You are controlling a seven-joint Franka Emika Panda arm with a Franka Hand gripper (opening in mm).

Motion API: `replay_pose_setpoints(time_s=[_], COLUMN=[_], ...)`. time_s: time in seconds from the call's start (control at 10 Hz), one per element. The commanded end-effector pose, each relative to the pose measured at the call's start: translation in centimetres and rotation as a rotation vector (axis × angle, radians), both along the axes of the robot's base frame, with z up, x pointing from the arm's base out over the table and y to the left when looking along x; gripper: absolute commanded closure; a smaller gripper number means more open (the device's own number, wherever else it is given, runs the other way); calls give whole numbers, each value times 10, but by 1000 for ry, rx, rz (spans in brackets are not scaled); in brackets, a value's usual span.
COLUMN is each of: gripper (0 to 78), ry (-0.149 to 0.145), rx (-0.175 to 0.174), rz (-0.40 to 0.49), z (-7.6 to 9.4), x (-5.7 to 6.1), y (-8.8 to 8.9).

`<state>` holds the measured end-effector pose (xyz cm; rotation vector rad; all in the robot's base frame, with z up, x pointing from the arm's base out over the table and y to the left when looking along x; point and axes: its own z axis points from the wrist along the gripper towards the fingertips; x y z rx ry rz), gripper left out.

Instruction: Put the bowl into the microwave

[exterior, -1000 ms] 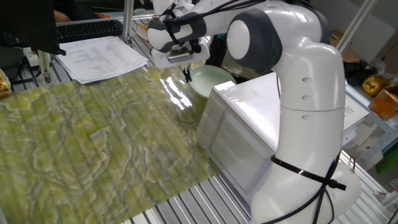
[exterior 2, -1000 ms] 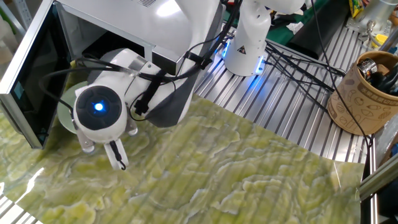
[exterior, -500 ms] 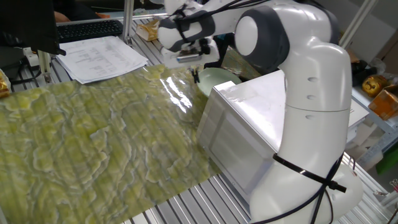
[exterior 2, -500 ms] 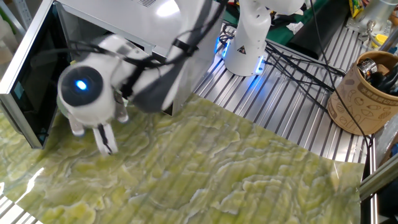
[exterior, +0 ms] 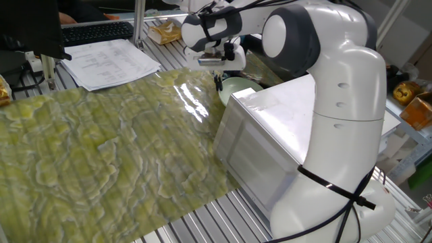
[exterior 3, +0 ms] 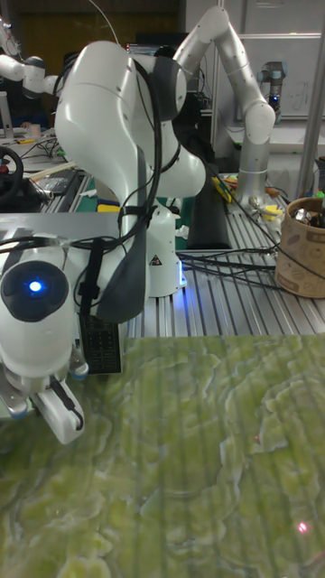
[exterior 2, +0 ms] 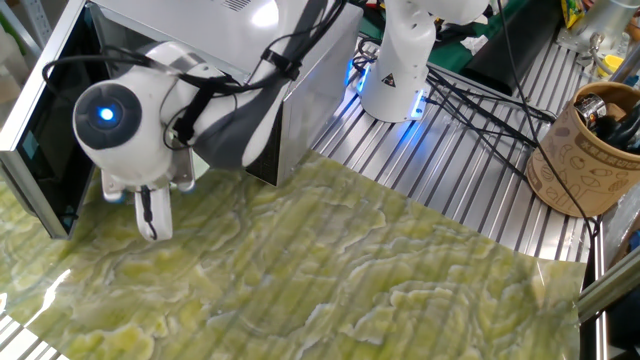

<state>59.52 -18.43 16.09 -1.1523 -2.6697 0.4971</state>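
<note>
Bowl (exterior: 237, 86): one; pale mint-green, glossy, plain, shallow and round. Only part of it shows in one fixed view, at the mouth of the microwave, just past the corner of the casing. In the other two views the arm hides it.

Microwave (exterior: 270, 145): one; boxy, silver-grey metal, standing on the table with its door (exterior 2: 50, 120) swung open. The door is dark glass in a pale frame and stands at the far left of the other fixed view.

Gripper (exterior 2: 148, 215): one; white, pointing down at the mat just in front of the microwave opening, close beside the bowl in one fixed view (exterior: 218, 82). The fingers look close together with nothing visible between them, but whether they are fully closed I cannot tell.

Arm (exterior: 337, 101): one white arm at work, its base beside the microwave. A blue light glows on its wrist (exterior 3: 34, 287). A second white arm (exterior 3: 236, 81) stands further back in the room.

Mat (exterior: 108, 155): one; green-yellow with a marbled pattern, glossy, covering most of the working surface.

Table (exterior 2: 470, 200): ribbed metal slats, bare beyond the mat's edge; black cables (exterior 2: 480, 110) trail across them.

Papers (exterior: 111, 61): a loose sheaf of printed sheets at the back edge of the mat.

Keyboard (exterior: 94, 30): one; black, behind the papers.

Container (exterior 2: 585, 150): one; brown, patterned, round, at the right, with dark items standing in it.
</note>
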Motion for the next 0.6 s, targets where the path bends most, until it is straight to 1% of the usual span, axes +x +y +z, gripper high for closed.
replay_pose_setpoints(time_s=[0.1,0.2,0.3,0.4,0.6], gripper=[762,762,762,762,762], ry=[-3,10,14,32,34], rx=[-38,-58,-62,-66,-63], rz=[-45,-41,-40,-33,-28], z=[2,1,1,-4,-12], x=[-2,-4,-4,-12,-24], y=[-4,-9,-10,-21,-35])
